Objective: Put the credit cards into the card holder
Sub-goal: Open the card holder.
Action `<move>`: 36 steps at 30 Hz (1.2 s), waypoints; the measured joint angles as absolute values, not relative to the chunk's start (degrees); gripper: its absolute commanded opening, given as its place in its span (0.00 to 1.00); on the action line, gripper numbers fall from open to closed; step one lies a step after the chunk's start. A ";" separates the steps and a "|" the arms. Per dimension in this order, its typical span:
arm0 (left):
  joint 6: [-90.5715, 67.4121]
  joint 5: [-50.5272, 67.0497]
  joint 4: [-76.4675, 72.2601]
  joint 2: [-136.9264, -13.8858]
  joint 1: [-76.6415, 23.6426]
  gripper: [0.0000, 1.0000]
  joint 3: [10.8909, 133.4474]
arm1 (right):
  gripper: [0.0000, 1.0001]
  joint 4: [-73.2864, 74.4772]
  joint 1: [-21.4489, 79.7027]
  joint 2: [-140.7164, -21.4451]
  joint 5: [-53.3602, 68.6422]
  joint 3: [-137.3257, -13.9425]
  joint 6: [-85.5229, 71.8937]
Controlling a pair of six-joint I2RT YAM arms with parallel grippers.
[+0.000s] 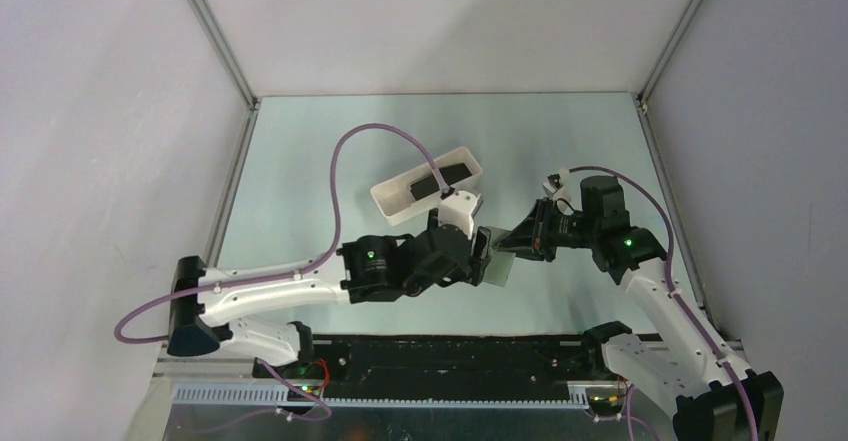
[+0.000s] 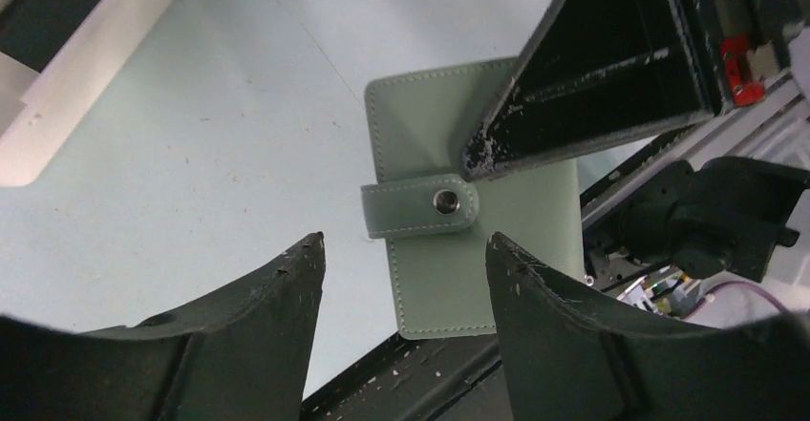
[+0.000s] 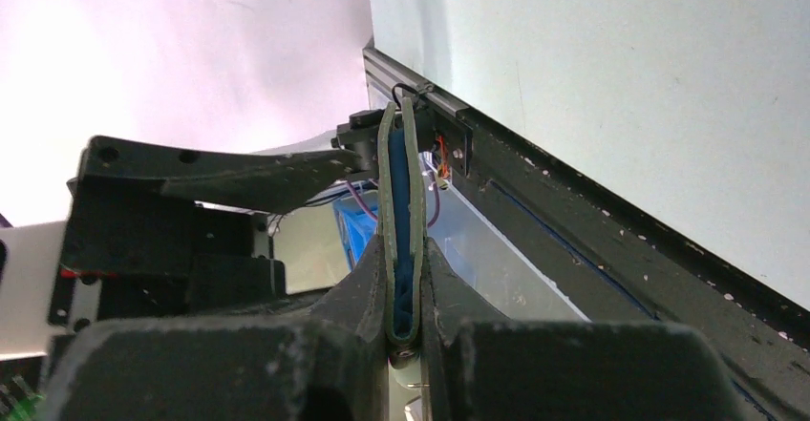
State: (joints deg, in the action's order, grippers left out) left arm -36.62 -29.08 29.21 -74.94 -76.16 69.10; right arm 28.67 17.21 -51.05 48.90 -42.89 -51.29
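The card holder (image 2: 497, 211) is a closed grey-green wallet with its snap tab (image 2: 420, 209) fastened. It is held off the table near the front edge, and my right gripper (image 3: 405, 268) is shut on its folded edge, seen edge-on with a blue inside (image 3: 401, 192). In the top view the holder (image 1: 497, 267) sits between both grippers. My left gripper (image 2: 401, 254) is open just in front of the holder's lower corner, with nothing between its fingers. Dark credit cards (image 1: 440, 180) lie in the white tray (image 1: 392, 201) behind the left arm.
The tray's white wall (image 2: 67, 87) shows at the upper left of the left wrist view, a dark card (image 2: 43, 15) inside it. The black front rail (image 1: 450, 356) runs below the holder. Grey enclosure walls and metal posts (image 1: 215, 36) border the pale green table.
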 measured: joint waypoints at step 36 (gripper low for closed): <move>-39.24 -39.29 34.22 -87.02 -76.09 0.32 75.66 | 0.00 31.90 16.99 -51.62 45.71 -42.89 -52.01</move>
